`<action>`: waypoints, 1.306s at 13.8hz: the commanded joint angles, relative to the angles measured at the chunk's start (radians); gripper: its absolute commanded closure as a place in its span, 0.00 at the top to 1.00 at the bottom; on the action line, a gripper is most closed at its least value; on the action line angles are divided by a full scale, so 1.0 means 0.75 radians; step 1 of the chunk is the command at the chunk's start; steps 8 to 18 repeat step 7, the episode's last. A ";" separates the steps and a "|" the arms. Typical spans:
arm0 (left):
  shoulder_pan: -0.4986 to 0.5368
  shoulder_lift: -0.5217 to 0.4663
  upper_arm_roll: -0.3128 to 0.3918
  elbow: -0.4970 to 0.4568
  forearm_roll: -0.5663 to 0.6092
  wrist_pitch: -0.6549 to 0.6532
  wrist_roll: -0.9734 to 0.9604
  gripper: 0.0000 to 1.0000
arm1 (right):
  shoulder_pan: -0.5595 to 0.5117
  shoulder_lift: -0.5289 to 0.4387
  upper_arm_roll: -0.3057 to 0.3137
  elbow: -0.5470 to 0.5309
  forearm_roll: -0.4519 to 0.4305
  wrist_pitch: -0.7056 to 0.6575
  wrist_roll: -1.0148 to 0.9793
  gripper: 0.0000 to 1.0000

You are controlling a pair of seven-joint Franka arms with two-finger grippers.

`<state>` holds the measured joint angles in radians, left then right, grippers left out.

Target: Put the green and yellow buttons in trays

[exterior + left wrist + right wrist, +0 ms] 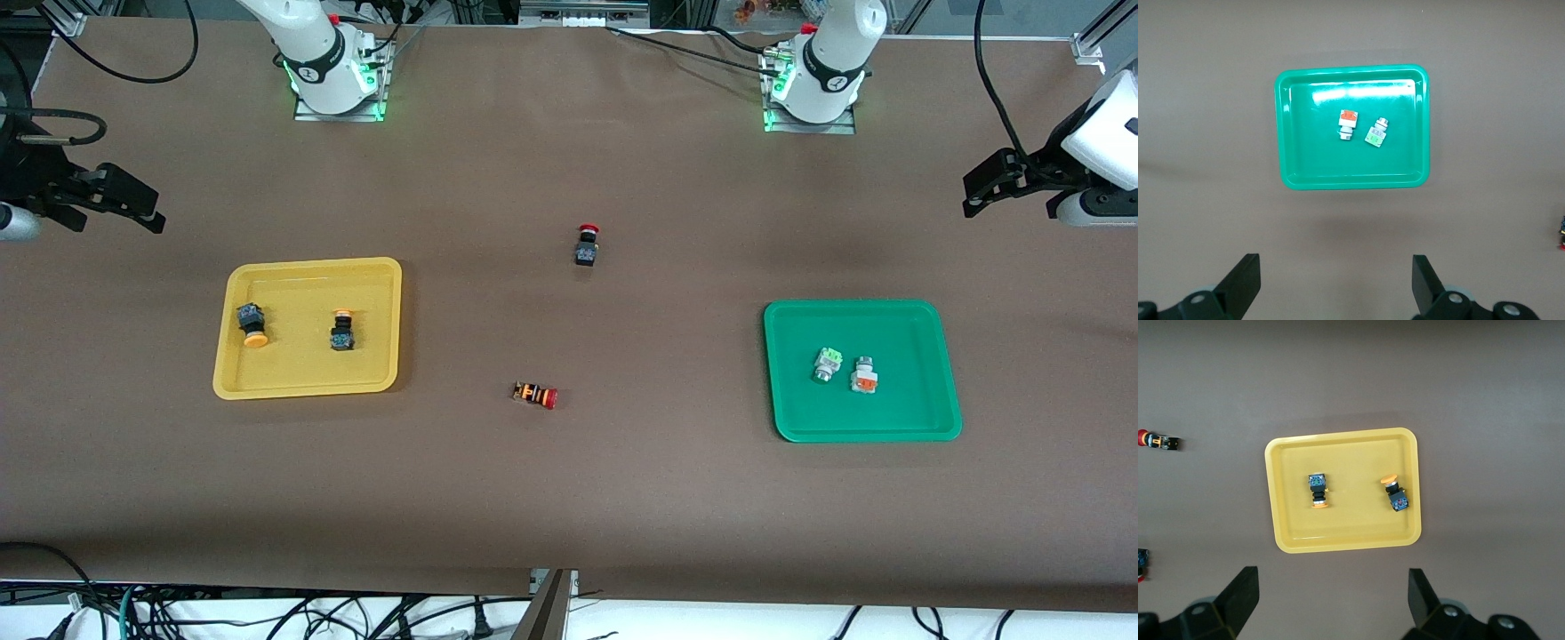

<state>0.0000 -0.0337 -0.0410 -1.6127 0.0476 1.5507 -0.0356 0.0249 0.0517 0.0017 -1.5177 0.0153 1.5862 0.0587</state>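
The yellow tray [293, 378] [1345, 527] lies toward the right arm's end of the table. In it are two black buttons with yellow-orange caps [252, 324] [342, 331] [1317, 490] [1395, 495]. The green tray [889, 413] [1311, 160] lies toward the left arm's end. It holds a silver-white button with a light-green block [827, 363] [1375, 133] and one with an orange block [863, 377] [1347, 124]. My right gripper [153, 209] [1333, 583] hangs open and empty over the table's edge at its end. My left gripper [971, 197] [1336, 267] hangs open and empty at the other end.
A black switch with a red cap [587, 244] [1141, 561] lies on the brown table between the trays. An orange-striped switch with a red cap [535, 395] [1159, 441] lies nearer the front camera. Cables run along the table's edges.
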 commanded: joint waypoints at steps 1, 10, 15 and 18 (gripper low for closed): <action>0.006 -0.006 -0.005 0.001 -0.025 -0.008 -0.014 1.00 | -0.009 0.041 0.004 0.031 -0.012 -0.033 0.022 0.99; 0.006 -0.006 -0.005 0.001 -0.025 -0.010 -0.014 1.00 | -0.009 0.107 0.004 0.036 -0.004 0.029 0.022 0.99; 0.006 -0.006 -0.005 0.001 -0.025 -0.010 -0.014 1.00 | -0.009 0.107 0.004 0.036 -0.004 0.029 0.022 0.99; 0.006 -0.006 -0.005 0.001 -0.025 -0.010 -0.014 1.00 | -0.009 0.107 0.004 0.036 -0.004 0.029 0.022 0.99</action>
